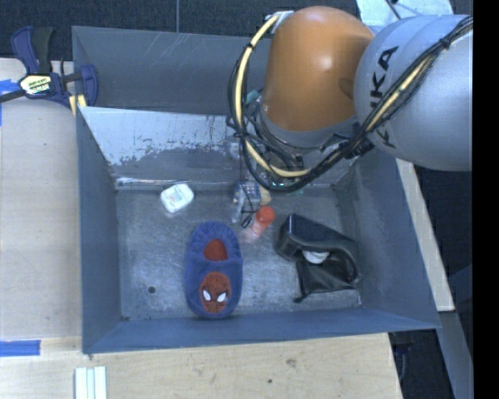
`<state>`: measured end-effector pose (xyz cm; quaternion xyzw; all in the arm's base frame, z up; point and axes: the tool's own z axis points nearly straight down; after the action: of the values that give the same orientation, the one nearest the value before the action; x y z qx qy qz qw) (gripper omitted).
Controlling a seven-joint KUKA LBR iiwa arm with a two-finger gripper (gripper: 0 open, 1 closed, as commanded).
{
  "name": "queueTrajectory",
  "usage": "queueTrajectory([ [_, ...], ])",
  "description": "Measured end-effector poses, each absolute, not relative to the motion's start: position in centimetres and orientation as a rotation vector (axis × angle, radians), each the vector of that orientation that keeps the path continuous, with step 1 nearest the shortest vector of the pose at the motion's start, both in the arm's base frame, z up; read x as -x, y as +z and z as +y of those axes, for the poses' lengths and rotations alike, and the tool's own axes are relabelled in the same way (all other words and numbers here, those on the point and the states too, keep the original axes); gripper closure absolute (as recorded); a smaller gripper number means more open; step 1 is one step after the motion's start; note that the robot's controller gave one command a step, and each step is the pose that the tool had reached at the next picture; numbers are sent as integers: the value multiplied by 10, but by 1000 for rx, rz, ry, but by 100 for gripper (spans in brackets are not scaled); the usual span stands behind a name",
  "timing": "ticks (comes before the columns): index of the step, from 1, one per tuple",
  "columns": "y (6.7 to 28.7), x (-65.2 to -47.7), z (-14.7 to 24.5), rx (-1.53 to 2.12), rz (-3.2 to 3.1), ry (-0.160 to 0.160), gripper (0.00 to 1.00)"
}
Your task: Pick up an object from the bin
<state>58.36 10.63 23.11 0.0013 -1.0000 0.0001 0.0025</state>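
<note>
So the closest thing to the action is a small pale thing with an orange-red cap (260, 221), seen on the bin floor near the middle, a bit toward the back wall. The tool (248, 199) is parked low, right at its upper left, touching or just about, but whether it's released or clenched honestly can't be told, since it's tucked under the arm's rounded orange cover (316, 65) and cables. Nothing can be said to be grasped or lifted, so the pick looks not yet done: a grip has to be made and the thing brought up out of the grey metal bin (100, 248). Just below and left, a blue fabric slipper with a red spider-mask face (213, 269) is laid out toe toward the front wall. To the right, a crumpled black pouch-like thing (320, 256) is slumped close by. A small white blocky thing (176, 197) is left well apart on the left.
</note>
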Motion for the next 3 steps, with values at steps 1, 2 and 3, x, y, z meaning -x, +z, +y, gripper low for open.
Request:
queueTrajectory([
  [1,83,-528,105,-79,-3144,-1,0],
  [2,89,-532,105,-77,-3157,-4,100],
  [3,193,-537,97,-155,-3149,-1,100],
])
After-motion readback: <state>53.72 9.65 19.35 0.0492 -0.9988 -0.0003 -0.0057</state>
